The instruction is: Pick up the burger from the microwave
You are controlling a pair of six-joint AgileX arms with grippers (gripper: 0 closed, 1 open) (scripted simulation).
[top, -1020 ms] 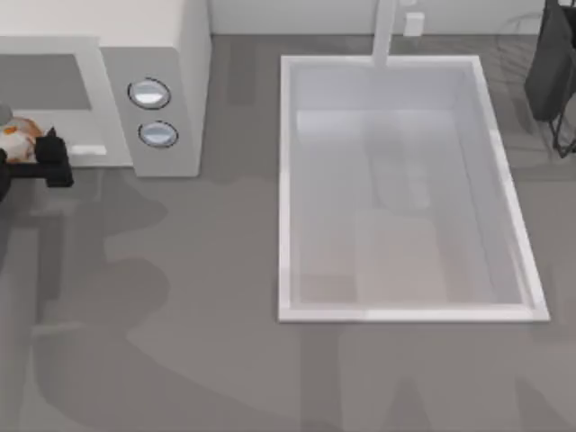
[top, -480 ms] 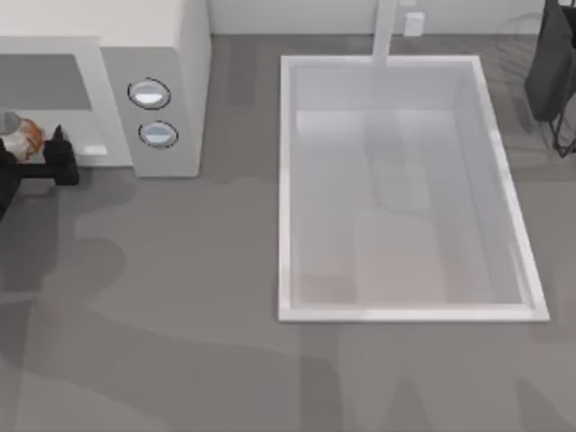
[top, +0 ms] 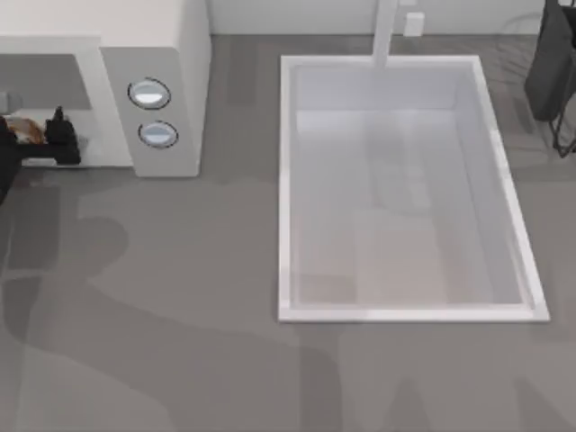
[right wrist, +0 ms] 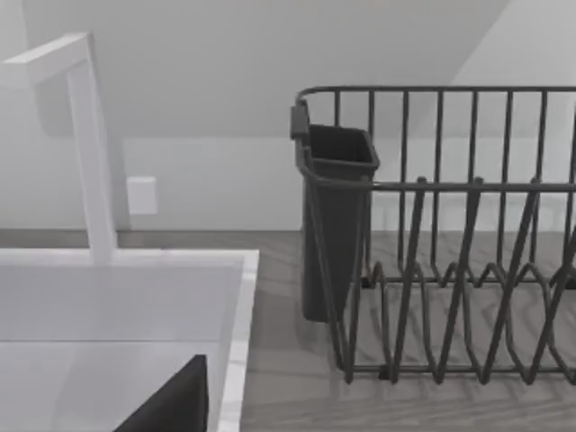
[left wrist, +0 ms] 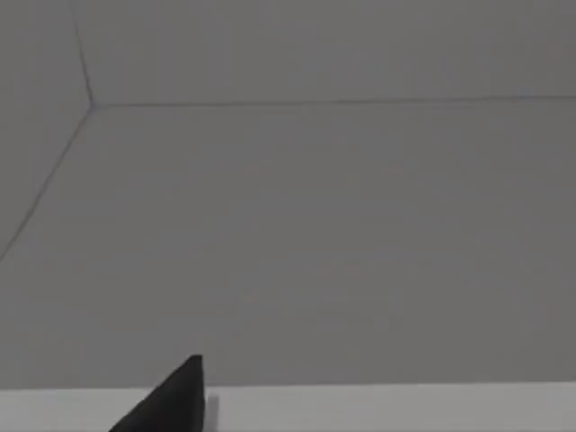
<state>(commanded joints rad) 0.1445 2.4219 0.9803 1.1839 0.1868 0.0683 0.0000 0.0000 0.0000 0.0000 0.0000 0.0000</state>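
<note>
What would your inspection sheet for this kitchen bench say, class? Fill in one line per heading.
Surface: grey counter, shadowed.
Job's things: burger at the mouth of the microwave, at the top view's left edge, mostly hidden by the arm.
Clutter: nothing seen.
Grippers: left gripper at the microwave opening, against the burger; right gripper out of the top view.
Cables: nothing seen.
Surroundings: white sink with tap, dark dish rack with a cup holder, two dials.

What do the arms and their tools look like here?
Left tool: matte black, blocky, with short angular fingers, at the microwave mouth on the table's left. Each wrist view shows a black wedge-shaped finger tip. No cables or markings visible.
</note>
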